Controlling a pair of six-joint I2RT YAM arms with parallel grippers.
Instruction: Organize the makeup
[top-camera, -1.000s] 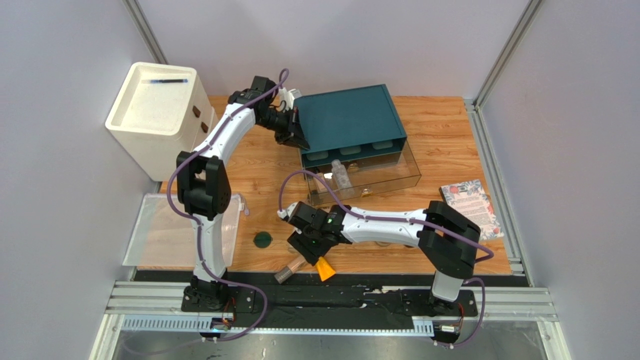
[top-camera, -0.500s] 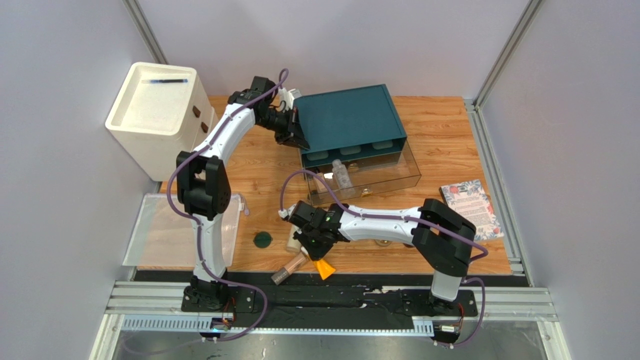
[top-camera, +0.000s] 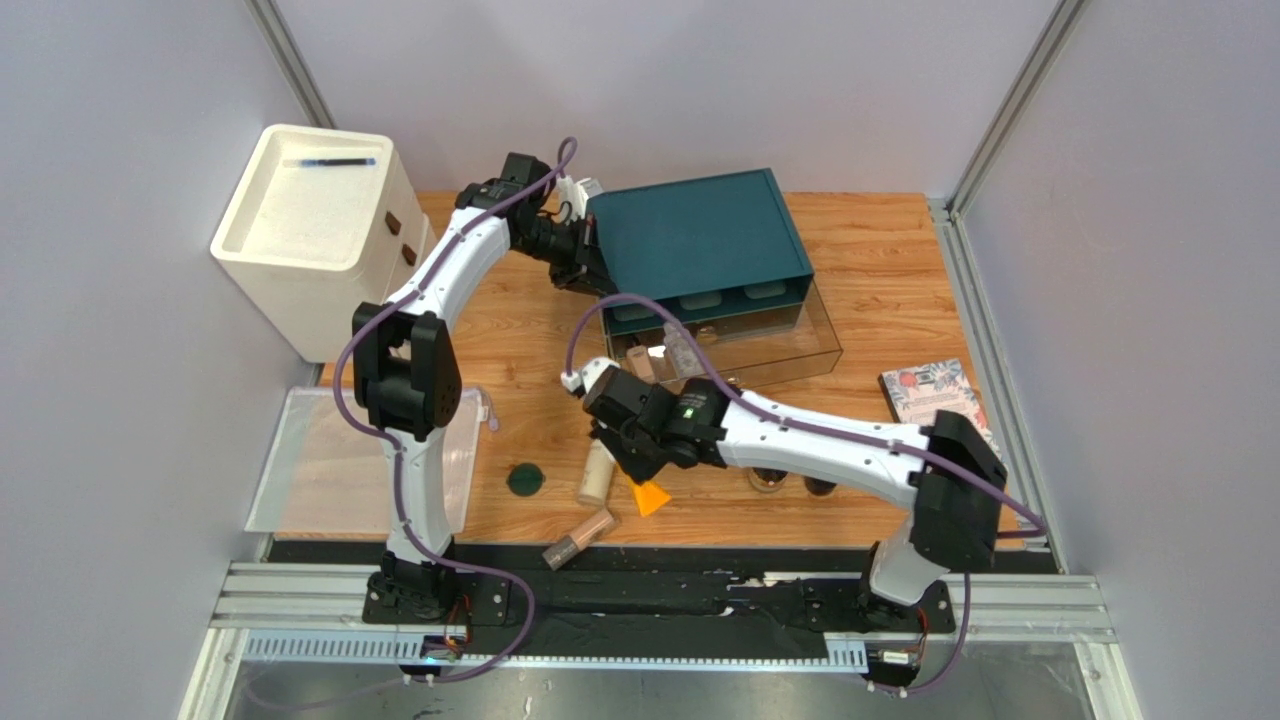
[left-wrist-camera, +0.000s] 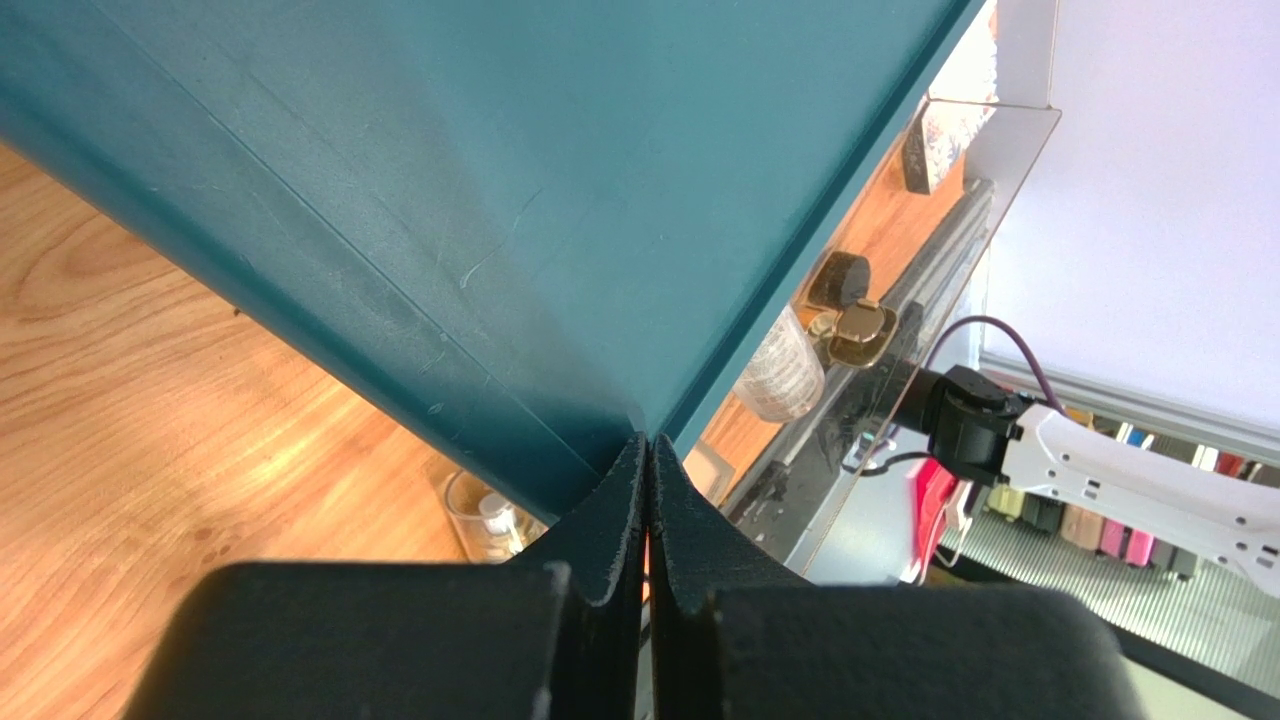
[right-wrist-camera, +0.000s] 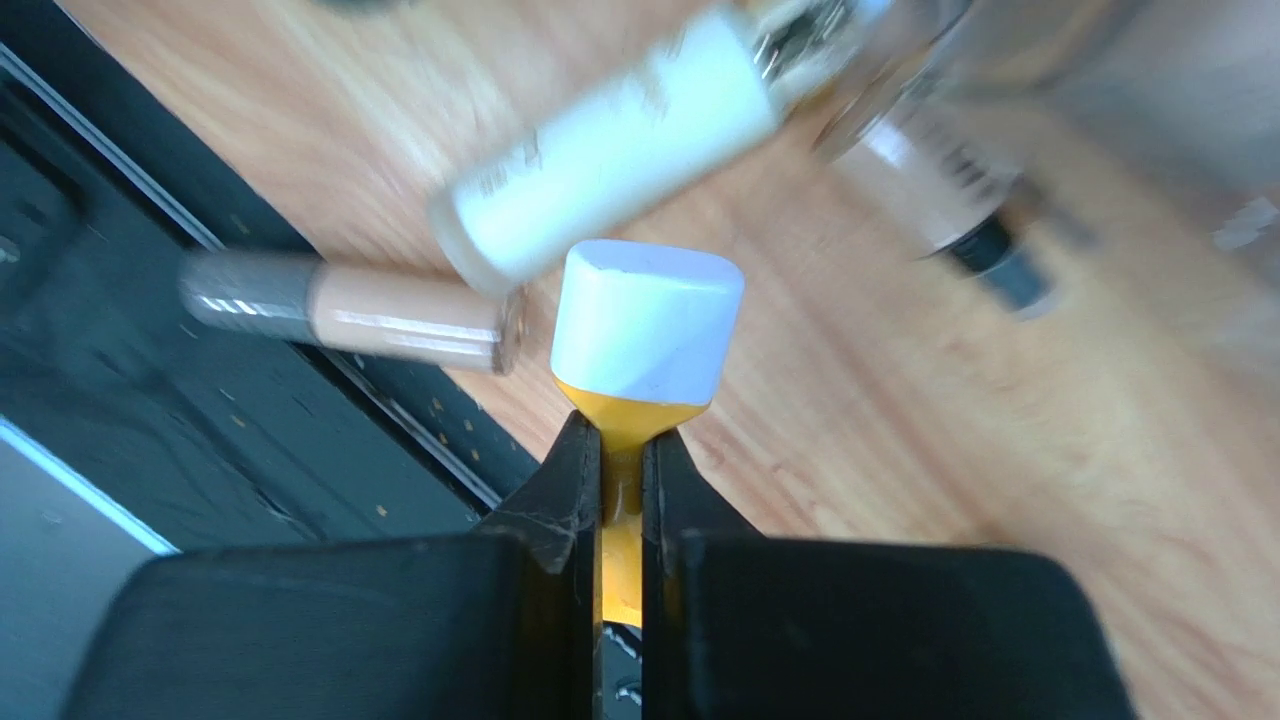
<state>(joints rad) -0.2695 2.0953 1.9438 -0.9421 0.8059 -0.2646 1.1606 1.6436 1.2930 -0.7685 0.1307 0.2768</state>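
The right arm's fingers (right-wrist-camera: 579, 468) are clamped on the middle of the orange tube (right-wrist-camera: 646, 318). The tube's long axis runs straight out along the line of the fingers, and its white cap points away from them, toward the top of the wrist view. From above, the tube sits in the lower centre of the frame, near the front edge of the surface (top-camera: 887, 300). It hangs well clear of the wood. The cream bottle (top-camera: 597, 477) lies just to its left and a beige foundation tube (top-camera: 579, 537) lower left. The open clear drawer (top-camera: 781, 353) of the teal box (top-camera: 699, 233) lies up and to the right, so a carry there would likely mean swinging the wrist back across. This arm reaches from its base at lower right, elbow low, with the forearm stretched leftward and the wrist bent down. It is much the nearer arm. The left arm's fingers (left-wrist-camera: 619, 503) are pressed together, empty, at the teal box's corner in the upper centre.
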